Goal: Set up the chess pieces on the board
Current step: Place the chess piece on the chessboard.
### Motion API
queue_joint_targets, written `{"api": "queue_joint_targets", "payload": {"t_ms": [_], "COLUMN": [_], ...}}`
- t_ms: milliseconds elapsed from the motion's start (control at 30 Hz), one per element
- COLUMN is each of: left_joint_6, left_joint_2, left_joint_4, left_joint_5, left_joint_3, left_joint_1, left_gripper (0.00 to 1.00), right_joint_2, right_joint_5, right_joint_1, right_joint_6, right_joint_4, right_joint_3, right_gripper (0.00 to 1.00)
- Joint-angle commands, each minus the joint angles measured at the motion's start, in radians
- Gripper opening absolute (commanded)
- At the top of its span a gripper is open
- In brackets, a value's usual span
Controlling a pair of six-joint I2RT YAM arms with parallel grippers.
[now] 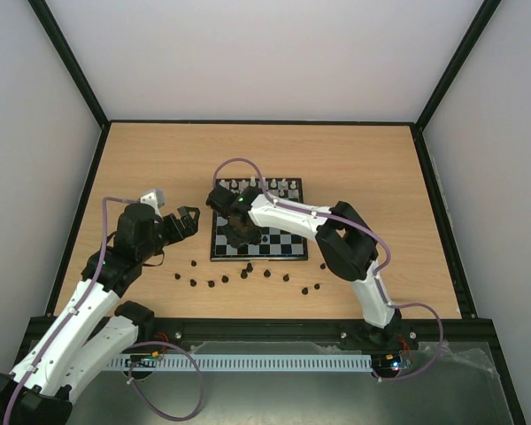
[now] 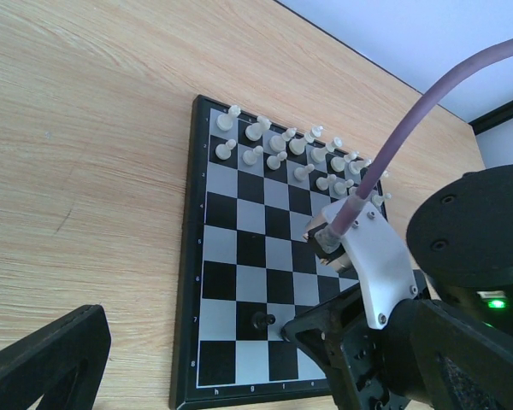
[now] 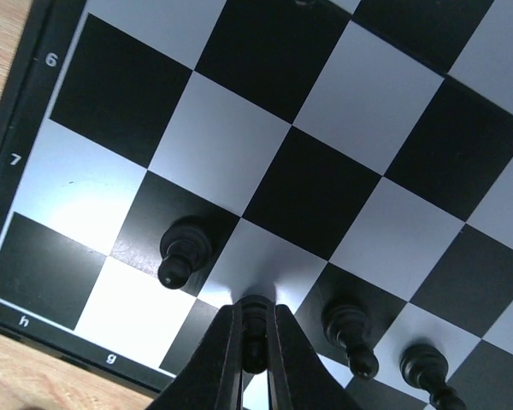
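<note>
The board [image 1: 283, 241] lies mid-table. White pieces [image 1: 264, 186] stand in two rows on its far side, and they also show in the left wrist view [image 2: 282, 145]. My right gripper [image 3: 255, 342] is shut on a black pawn [image 3: 255, 318] and holds it upright on a light square near the board's near-left corner. Black pawns stand beside it to the left [image 3: 184, 250] and to the right [image 3: 350, 336]. My left gripper [image 1: 185, 222] is open and empty over bare table, left of the board. Both of its fingers [image 2: 43, 359] show in its own view.
Several loose black pieces [image 1: 248, 274] lie scattered on the wooden table in front of the board's near edge. The right arm [image 1: 292, 214] stretches across the board and hides part of it. Black frame rails and pale walls bound the table.
</note>
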State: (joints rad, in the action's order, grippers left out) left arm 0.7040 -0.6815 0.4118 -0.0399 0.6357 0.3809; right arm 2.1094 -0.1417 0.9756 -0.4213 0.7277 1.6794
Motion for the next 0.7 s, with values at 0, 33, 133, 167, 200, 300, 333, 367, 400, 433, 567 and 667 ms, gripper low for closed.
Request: {"api": "queue_joint_targets", "payload": {"t_ms": [0, 33, 133, 167, 200, 300, 333, 367, 400, 433, 567, 667], "left_joint_6": [0.004, 0.003, 0.005, 0.004, 0.005, 0.003, 0.005, 0.004, 0.004, 0.003, 0.004, 0.002], "left_joint_2": [0.007, 0.008, 0.008, 0.008, 0.009, 0.012, 0.013, 0.014, 0.014, 0.015, 0.018, 0.017], "left_joint_4": [0.013, 0.014, 0.015, 0.016, 0.016, 0.019, 0.02, 0.021, 0.022, 0.022, 0.025, 0.026], "left_joint_5": [0.014, 0.014, 0.014, 0.014, 0.014, 0.014, 0.014, 0.014, 0.014, 0.014, 0.012, 0.009], "left_joint_3": [-0.004, -0.003, -0.002, -0.003, -0.004, -0.001, 0.0, 0.0, 0.001, 0.002, 0.002, 0.002], "left_joint_1": [-0.007, -0.007, -0.007, -0.007, -0.007, -0.007, -0.007, -0.007, -0.007, -0.007, -0.007, -0.007], "left_gripper": [1.0, 0.99, 1.0, 0.99, 0.99, 0.99, 0.99, 1.0, 0.99, 0.99, 1.0, 1.0], "right_joint_2": [0.022, 0.022, 0.026, 0.027, 0.029, 0.031, 0.031, 0.033, 0.034, 0.036, 0.034, 0.031], "right_joint_5": [-0.02, -0.023, -0.028, -0.031, -0.031, -0.037, -0.04, -0.041, -0.042, -0.044, -0.039, -0.043], "right_joint_1": [0.0, 0.0, -0.001, -0.001, -0.001, -0.001, -0.001, -0.002, -0.002, -0.003, -0.002, -0.002], "right_joint_6": [0.014, 0.013, 0.013, 0.013, 0.013, 0.014, 0.015, 0.015, 0.015, 0.015, 0.013, 0.011], "right_joint_4": [0.038, 0.036, 0.03, 0.029, 0.029, 0.024, 0.022, 0.02, 0.021, 0.021, 0.019, 0.019], "right_joint_3": [0.029, 0.029, 0.032, 0.033, 0.035, 0.038, 0.038, 0.038, 0.041, 0.042, 0.04, 0.036], "right_gripper": [0.05, 0.06, 0.09, 0.09, 0.09, 0.1, 0.1, 0.11, 0.11, 0.11, 0.15, 0.22]}}
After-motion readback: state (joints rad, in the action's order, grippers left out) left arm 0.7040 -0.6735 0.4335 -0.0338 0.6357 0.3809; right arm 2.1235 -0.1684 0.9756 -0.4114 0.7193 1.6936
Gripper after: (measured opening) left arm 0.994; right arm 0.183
